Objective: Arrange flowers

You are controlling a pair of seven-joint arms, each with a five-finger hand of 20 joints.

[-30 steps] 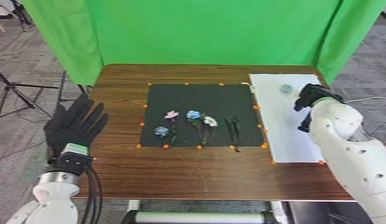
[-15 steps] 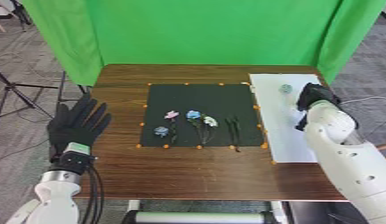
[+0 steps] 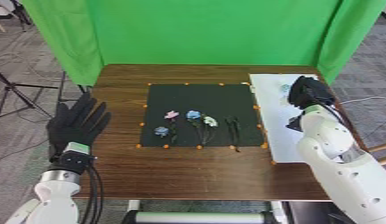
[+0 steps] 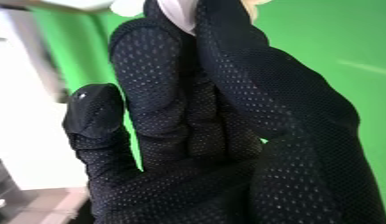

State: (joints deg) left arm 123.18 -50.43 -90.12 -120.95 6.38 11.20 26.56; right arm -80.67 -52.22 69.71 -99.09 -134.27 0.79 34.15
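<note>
My right hand (image 3: 307,93) is over the back part of the white board, close beside a small pale, translucent object (image 3: 284,88). In the right wrist view, the thumb and a finger of my right hand (image 4: 185,120) pinch something pale with white petals (image 4: 179,14), apparently a flower. My left hand (image 3: 76,126) is off the table's left edge, its fingers straight. On the black mat lie a pink flower (image 3: 172,114), a blue flower (image 3: 194,114), a white flower (image 3: 210,121), a smaller blue flower (image 3: 161,131) and dark green stems (image 3: 233,131).
The black mat (image 3: 198,95) has orange markers around its edge. To its right, the white board (image 3: 283,150) runs along the brown table (image 3: 172,172). A green curtain (image 3: 207,35) hangs behind the table, and a tripod (image 3: 19,95) stands at the left.
My right hand has moved slightly toward the back and left, closer to the pale object, and its wrist has turned. The left hand has shifted slightly. The flowers on the mat are unmoved.
</note>
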